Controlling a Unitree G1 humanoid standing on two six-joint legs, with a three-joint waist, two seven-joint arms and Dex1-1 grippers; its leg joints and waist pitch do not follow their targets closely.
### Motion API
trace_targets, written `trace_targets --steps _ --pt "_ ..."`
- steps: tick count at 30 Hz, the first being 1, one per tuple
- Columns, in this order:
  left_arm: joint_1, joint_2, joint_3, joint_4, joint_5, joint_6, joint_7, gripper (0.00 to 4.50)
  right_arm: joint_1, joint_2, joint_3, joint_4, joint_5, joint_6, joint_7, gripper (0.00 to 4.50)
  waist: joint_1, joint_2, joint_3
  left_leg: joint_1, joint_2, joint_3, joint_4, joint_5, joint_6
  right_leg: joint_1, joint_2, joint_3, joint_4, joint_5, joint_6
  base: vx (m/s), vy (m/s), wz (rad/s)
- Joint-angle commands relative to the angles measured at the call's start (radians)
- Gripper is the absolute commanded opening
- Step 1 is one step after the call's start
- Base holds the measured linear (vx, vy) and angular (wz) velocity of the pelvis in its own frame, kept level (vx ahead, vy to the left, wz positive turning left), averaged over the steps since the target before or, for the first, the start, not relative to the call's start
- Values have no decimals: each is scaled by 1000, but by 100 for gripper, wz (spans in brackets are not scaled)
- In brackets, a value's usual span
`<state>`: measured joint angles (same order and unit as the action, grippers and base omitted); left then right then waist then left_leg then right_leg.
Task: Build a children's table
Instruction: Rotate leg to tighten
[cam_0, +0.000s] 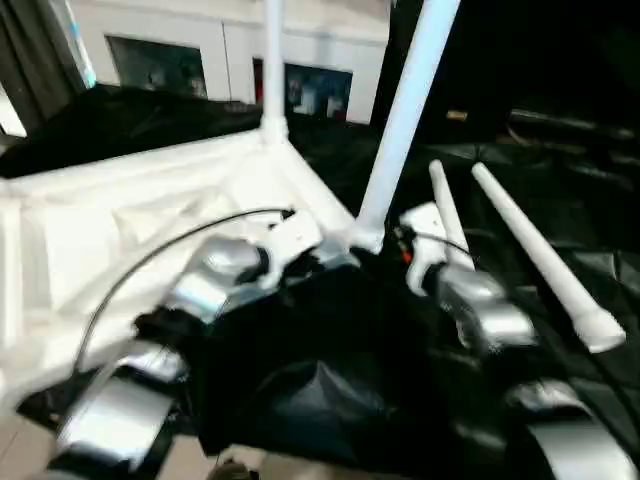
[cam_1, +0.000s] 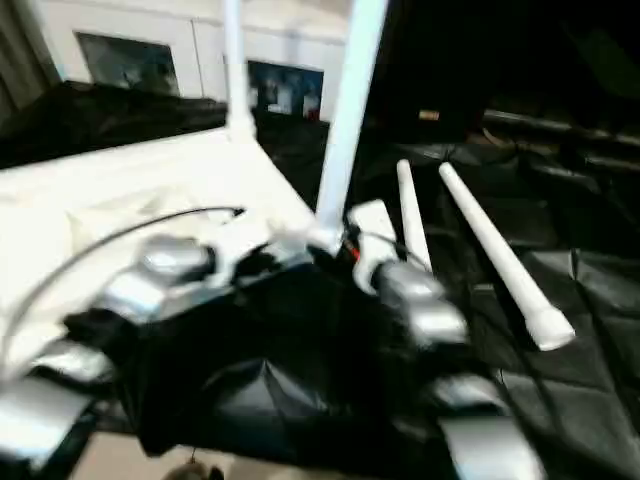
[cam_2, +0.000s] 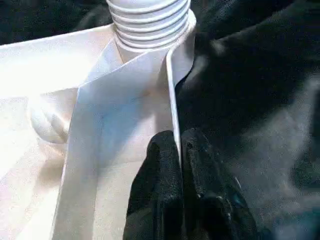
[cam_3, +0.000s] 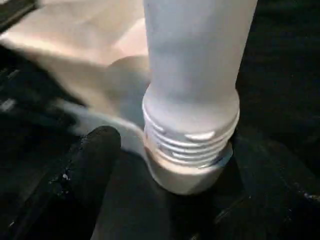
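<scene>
The children's table top (cam_0: 120, 220) lies upside down, white and ribbed, on black cloth. Two white legs stand upright in its corner sockets, one at the far corner (cam_0: 272, 60) and one at the near corner (cam_0: 405, 110). Two more legs (cam_0: 447, 215) (cam_0: 545, 260) lie loose on the cloth to the right. My left gripper (cam_2: 179, 147) is shut on the thin rim wall (cam_2: 172, 100) of the top, just below the near corner socket. My right gripper (cam_0: 388, 240) is open around the threaded base (cam_3: 190, 145) of the near leg, one black finger (cam_3: 92, 162) standing clear of it.
A white cabinet (cam_0: 230, 50) with glass doors stands at the back. Black cloth (cam_0: 560, 180) covers the work table and bunches up in front (cam_0: 320, 390) between my forearms. A black cable (cam_0: 150, 260) arcs over my left forearm.
</scene>
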<state>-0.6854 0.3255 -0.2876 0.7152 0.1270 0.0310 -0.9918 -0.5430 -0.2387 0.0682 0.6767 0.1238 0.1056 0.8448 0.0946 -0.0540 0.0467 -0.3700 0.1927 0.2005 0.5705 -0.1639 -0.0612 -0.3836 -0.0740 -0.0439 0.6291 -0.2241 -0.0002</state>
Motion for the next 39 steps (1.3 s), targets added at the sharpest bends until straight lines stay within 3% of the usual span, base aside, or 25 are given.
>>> trace_targets --steps 1,9,12,13,15,20,28,31,32,34,35,36,38,39 --pt "24 5 -34 -25 -25 -62 -87 0 1 -25 48 -48 23 14 128 389 6 -2 -57 15 46 -22 -56 -176 62 37 -73 40 -76 -57 -229 0 0 0" --pt "72 66 -35 -111 -89 -60 -264 0 2 -70 72 -61 15 16 223 389 17 1 -56 19 51 -16 -56 -177 49 32 -75 41 -70 -48 -253 0 0 0" --pt "74 75 -35 -113 -93 -68 -279 0 -1 -68 75 -57 12 10 233 389 26 -2 -53 20 51 -15 -59 -193 39 30 -75 41 -73 -84 -242 0 0 0" --pt "73 76 -34 -112 -93 -70 -282 0 -1 -68 77 -58 13 12 238 363 27 -1 -53 19 51 -17 -60 -194 31 31 -76 41 -73 -96 -235 0 0 0" --pt "72 78 -32 -111 -90 -72 -283 0 1 -69 84 -59 14 14 254 355 24 -6 -53 19 51 -18 -61 -198 27 31 -77 41 -74 -101 -230 0 0 0" --pt "75 80 -23 -121 -89 -65 -285 0 3 -67 86 -60 21 17 266 308 26 -7 -55 17 49 -17 -58 -167 37 33 -76 41 -71 -75 -227 0 0 0" --pt "73 69 -11 -104 -81 -64 -241 0 21 -28 53 -56 41 25 208 279 25 -7 -54 17 49 -17 -58 -173 36 31 -77 41 -72 -88 -226 0 0 0" --pt "31 17 5 -22 -26 -34 -62 0 20 36 30 28 -7 16 -4 278 16 -6 -49 22 48 -19 -64 -217 12 25 -79 44 -83 -167 -212 0 0 0" --pt "31 17 5 -22 -26 -34 -62 0 20 36 30 28 -7 16 -4 277 15 -5 -48 23 48 -20 -65 -230 3 23 -81 44 -86 -194 -208 0 0 0" --pt "-16 -75 22 44 -9 24 101 0 -21 139 -40 150 -16 30 -320 277 8 0 -47 29 48 -22 -70 -256 -36 17 -82 46 -90 -255 -199 0 0 0" --pt "-24 -92 23 54 -5 33 129 0 -30 157 -51 172 -19 30 -380 277 6 -2 -46 29 47 -25 -72 -269 -45 18 -83 46 -92 -281 -194 0 0 0" --pt "-24 -92 23 54 -5 33 129 0 -30 157 -51 172 -19 30 -380 277 4 -5 -48 25 45 -28 -73 -278 -51 24 -84 43 -94 -314 -179 0 0 0" --pt "-44 -142 25 82 4 60 206 0 -57 199 -83 223 -10 39 -509 276 2 0 -46 27 44 -25 -70 -302 -34 17 -84 48 -102 -312 -169 0 0 0" --pt "-53 -166 28 95 7 72 245 0 -69 220 -101 243 1 41 -557 276 2 7 -47 28 45 -27 -71 -303 -36 17 -84 49 -100 -313 -170 0 0 0"
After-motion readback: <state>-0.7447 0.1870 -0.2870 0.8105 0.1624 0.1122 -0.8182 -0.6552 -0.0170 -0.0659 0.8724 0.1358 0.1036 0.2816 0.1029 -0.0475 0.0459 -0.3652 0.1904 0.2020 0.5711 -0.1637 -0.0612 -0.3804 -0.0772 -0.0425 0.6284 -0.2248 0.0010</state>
